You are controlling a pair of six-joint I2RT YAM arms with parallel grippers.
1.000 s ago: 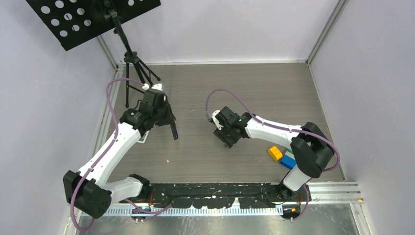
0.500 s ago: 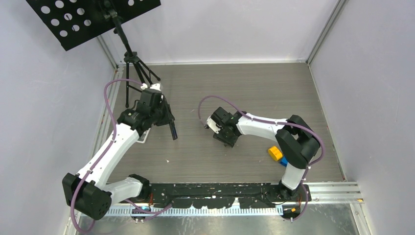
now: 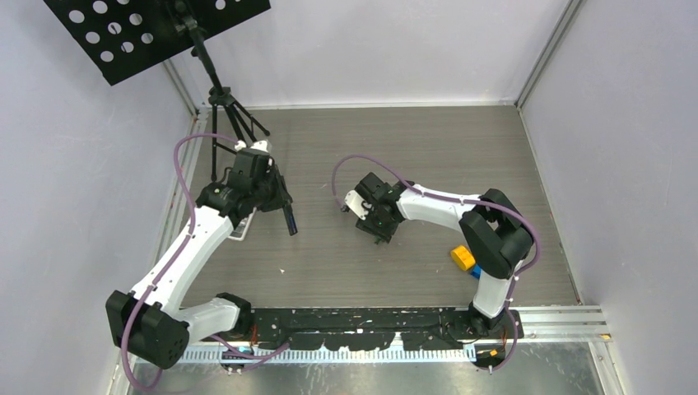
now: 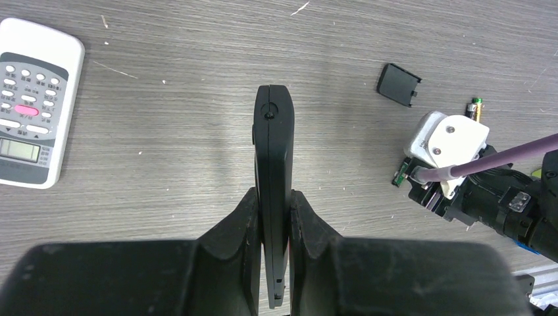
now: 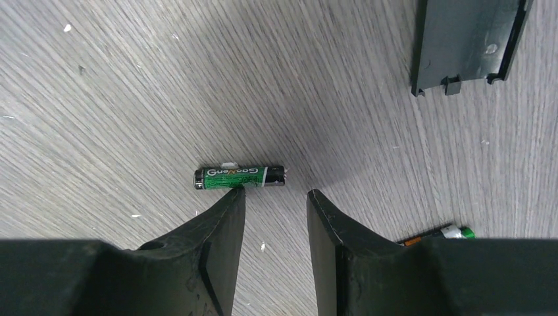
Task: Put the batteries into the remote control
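Remote (image 4: 273, 131): black, edge-on, pinched in left gripper (image 4: 273, 197), off the table (image 4: 164, 131).
Battery (image 5: 240, 176): green, lying flat just past right gripper (image 5: 273, 194).
Right gripper: jaws spread, empty. It has swung left over the battery and narrowed slightly, so pickup is probably next.

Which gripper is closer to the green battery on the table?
Right. The right gripper hovers open beside the green battery; the left gripper is far off, clamping the black remote.
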